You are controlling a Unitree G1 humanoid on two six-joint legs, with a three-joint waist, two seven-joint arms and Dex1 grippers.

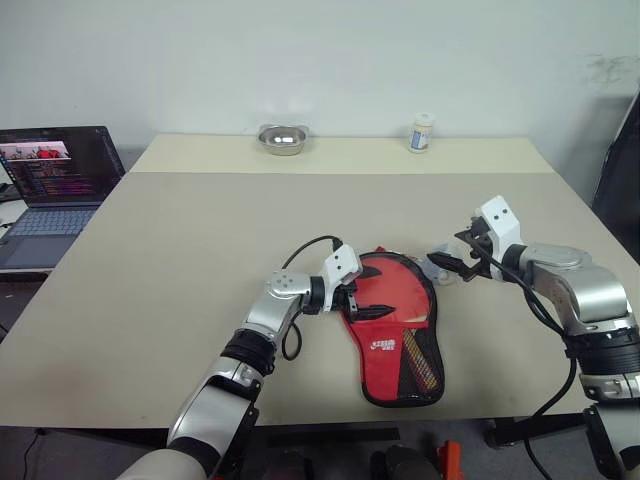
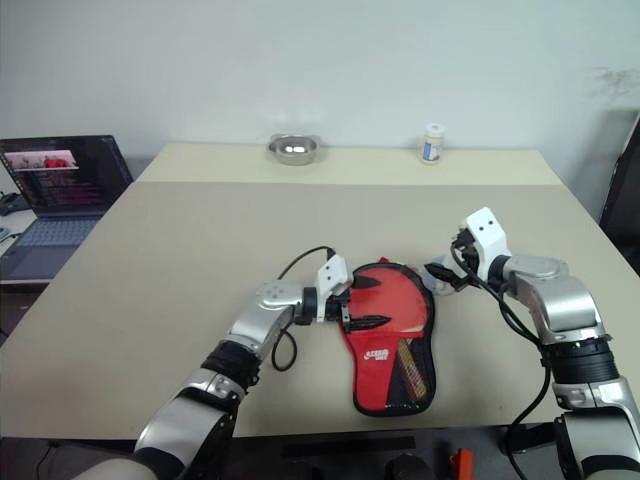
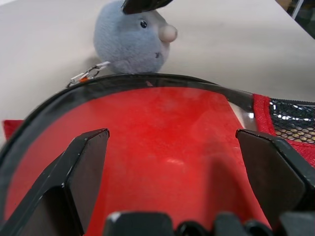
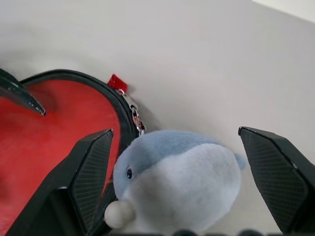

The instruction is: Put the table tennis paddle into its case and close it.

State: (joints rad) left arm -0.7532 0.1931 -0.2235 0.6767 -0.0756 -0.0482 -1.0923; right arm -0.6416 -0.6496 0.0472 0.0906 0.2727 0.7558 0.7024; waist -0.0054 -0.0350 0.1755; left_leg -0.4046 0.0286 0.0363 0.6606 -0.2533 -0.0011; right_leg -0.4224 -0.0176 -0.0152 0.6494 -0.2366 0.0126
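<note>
Case (image 1: 398, 335) flat on surface (image 1: 180, 260) near front edge, red side up, paddle (image 3: 162, 142) red face showing inside. Left tool (image 1: 365, 303) spread wide over case's round end, gripping nothing. Right tool (image 1: 455, 262) wide apart, empty, just beside grey-blue plush toy (image 4: 179, 184) at case's rim.

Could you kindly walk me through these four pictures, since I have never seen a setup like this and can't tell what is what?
This is a two-armed humanoid robot at a table. Two pictures come from cameras in its head, looking down over both arms. The other two come from a camera on each wrist, looking out between that gripper's black fingers. On the table lies a red paddle case with a mesh pocket, and a small blue plush toy hangs from its zip. The left gripper is open over the case; the right gripper is open at the toy. Neither holds anything. Farther back are a metal bowl, a small jar and a laptop.
</note>
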